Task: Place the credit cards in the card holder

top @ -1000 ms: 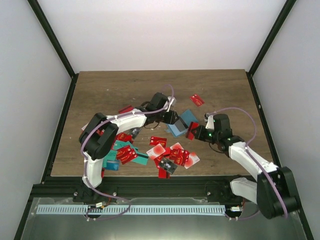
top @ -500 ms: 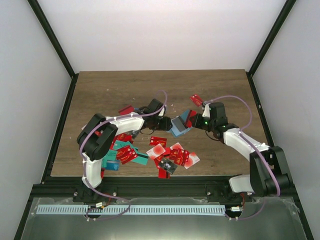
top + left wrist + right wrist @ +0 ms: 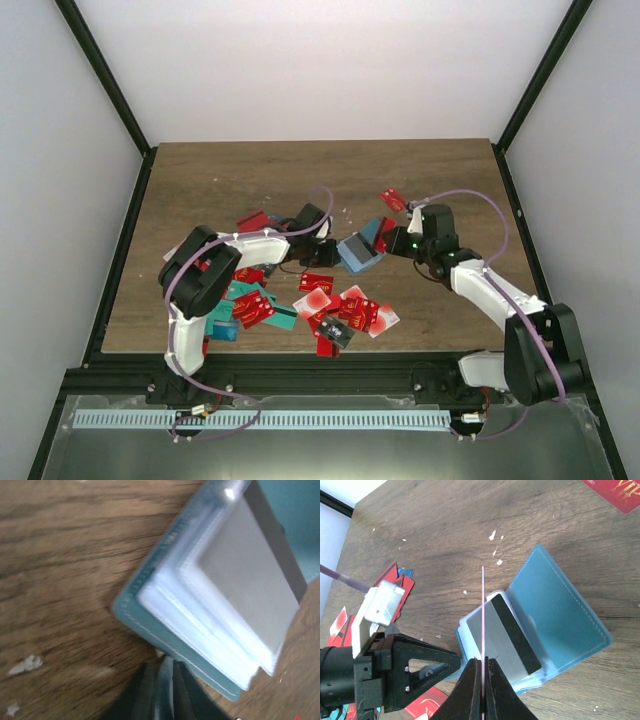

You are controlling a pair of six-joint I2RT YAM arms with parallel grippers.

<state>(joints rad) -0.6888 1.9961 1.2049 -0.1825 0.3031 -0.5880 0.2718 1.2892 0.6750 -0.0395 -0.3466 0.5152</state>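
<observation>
The top camera sat above and behind the arms, looking down and forward over the whole table (image 3: 220,180) from far off. The left arm (image 3: 240,243) and right arm (image 3: 490,297) reached away from its lower edge. The left wrist camera looked down past the left gripper (image 3: 164,664) at the bottom of its frame. It was so near the holder (image 3: 175,605) that the picture blurred and little else fit. The right wrist camera stood farther back, looking down along the right gripper (image 3: 481,666) and its edge-on card (image 3: 482,610). All three views shared the holder and the table around it. The right wrist view also caught the left gripper.
</observation>
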